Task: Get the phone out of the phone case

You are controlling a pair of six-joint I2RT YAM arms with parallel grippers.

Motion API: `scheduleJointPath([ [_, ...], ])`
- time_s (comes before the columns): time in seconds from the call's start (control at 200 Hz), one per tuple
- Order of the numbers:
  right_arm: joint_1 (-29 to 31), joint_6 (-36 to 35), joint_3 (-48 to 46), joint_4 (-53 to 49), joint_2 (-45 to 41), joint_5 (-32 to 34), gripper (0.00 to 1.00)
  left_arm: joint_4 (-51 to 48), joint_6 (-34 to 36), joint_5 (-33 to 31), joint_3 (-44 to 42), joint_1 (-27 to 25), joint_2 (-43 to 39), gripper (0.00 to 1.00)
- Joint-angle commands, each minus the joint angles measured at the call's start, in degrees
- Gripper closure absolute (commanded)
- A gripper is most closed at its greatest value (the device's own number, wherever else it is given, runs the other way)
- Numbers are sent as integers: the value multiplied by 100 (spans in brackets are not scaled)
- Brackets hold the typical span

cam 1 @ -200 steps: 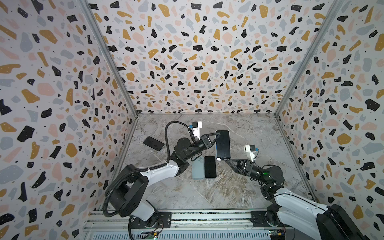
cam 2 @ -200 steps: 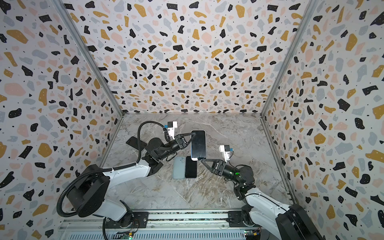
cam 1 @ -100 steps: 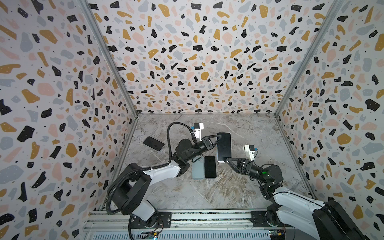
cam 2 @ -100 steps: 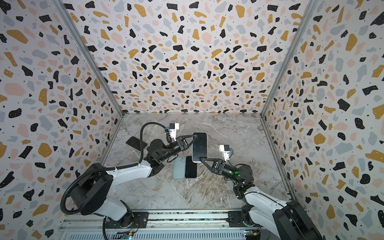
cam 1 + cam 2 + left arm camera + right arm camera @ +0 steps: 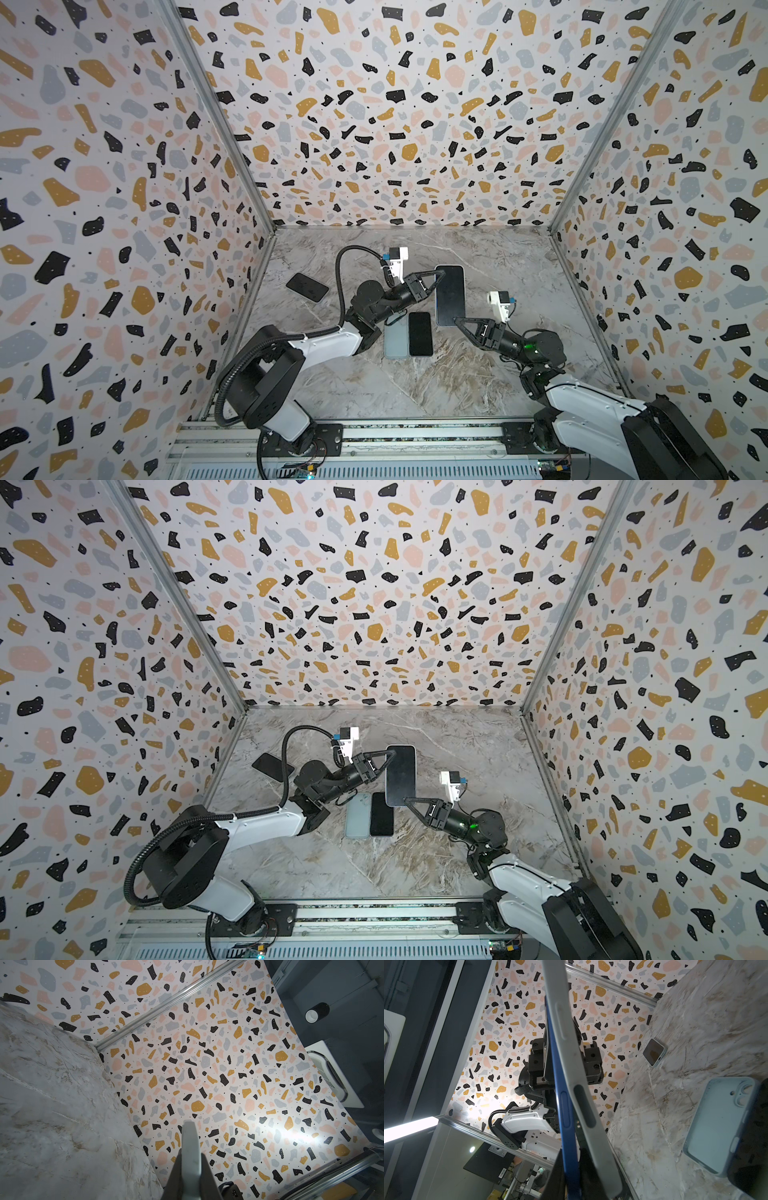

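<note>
A: Right gripper (image 5: 457,320) has stayed at the raised phone's (image 5: 565,1109) lower corner and pinched shut; slim glossy blue edge between its jaws.
B: Left gripper (image 5: 440,273)?
A: Clamped narrow on the phone case (image 5: 571,1059): matte pale grey, rounded rim, held above the veined marble table (image 5: 415,386).
</note>
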Motion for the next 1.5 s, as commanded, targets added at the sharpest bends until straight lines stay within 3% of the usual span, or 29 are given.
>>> scheduleJointPath([
  [0.0, -51, 34, 23, 232, -101, 158, 91, 519, 43, 189, -57, -95, 30, 100],
  [0.18, -48, 94, -3, 205, -203, 194, 100, 479, 84, 198, -97, -104, 31, 100],
  [0.295, -47, 120, -36, -70, -327, 259, 100, 500, 81, 142, -148, -113, 14, 100],
  [0.345, -50, 131, -47, -130, -403, 290, 100, 540, 85, 120, -178, -113, -3, 84],
  [0.406, -49, 131, -43, -256, -508, 339, 100, 582, 70, 97, -201, -120, -18, 57],
  [0.461, -51, 107, -30, -373, -605, 382, 100, 614, 72, 71, -223, -137, -39, 42],
  [0.726, -144, 108, 82, -732, -868, 519, 100, 1019, 234, -260, -850, -230, -430, 15],
  [0.926, -205, 173, 293, -797, -782, 542, 100, 1434, 551, -628, -1519, -491, -748, 13],
  [1.086, -215, 209, 438, -813, -711, 546, 100, 1481, 880, -802, -1750, -733, -848, 17],
  [1.497, -214, 271, 497, -808, -719, 555, 100, 2460, 735, -752, -1771, -954, 37, 47],
])
